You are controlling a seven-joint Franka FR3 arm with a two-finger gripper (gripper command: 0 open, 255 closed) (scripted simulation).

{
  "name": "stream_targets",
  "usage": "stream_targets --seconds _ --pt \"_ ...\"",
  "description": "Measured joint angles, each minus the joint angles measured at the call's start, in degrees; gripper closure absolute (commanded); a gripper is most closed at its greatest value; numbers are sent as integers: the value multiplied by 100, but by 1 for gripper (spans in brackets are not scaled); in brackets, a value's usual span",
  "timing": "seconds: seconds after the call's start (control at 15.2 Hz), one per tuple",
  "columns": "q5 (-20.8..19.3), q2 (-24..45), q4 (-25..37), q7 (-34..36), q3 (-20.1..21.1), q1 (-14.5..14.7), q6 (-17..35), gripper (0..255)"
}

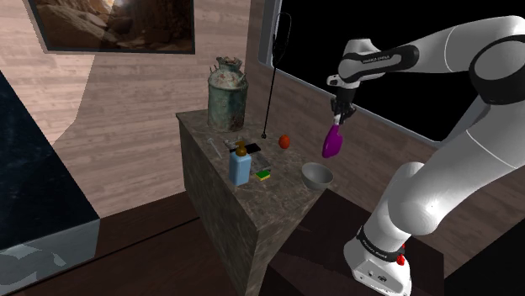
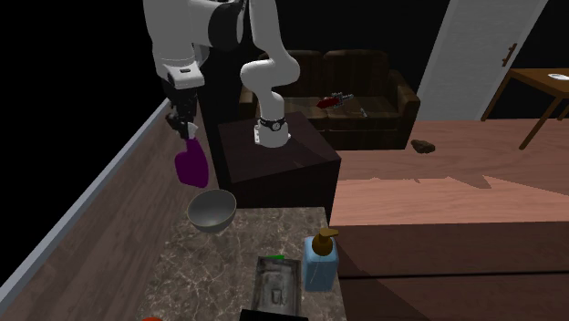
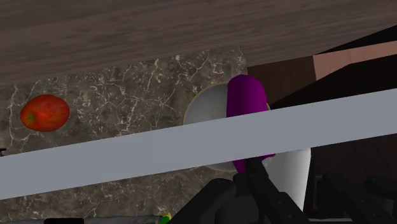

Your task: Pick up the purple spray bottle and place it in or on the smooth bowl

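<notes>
The purple spray bottle [image 1: 333,143] hangs head-up in the air, my gripper [image 1: 340,116] shut on its top. A smooth grey bowl [image 1: 316,175] sits on the marble counter [image 1: 252,210] near its corner, just below the bottle and slightly toward the shoulder view's left. From the second exterior view, the bottle [image 2: 191,165] hangs under the gripper [image 2: 185,128], a little above and behind the bowl [image 2: 212,211]. In the wrist view the black fingers [image 3: 254,184] clasp the purple bottle [image 3: 248,98], with the bowl [image 3: 205,111] beneath it. A grey strip crosses that view and hides part of both.
Also on the counter are a blue soap dispenser [image 1: 241,166], a green and yellow sponge [image 1: 264,174], a red fruit [image 1: 285,140] and a tall metal can [image 1: 226,97] at the back. A wall with a grey sill [image 2: 100,196] runs alongside the counter.
</notes>
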Motion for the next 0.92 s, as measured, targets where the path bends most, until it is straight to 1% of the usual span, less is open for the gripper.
stream_targets --seconds 0.92 --pt "91 502 -716 10 -287 42 1165 255"
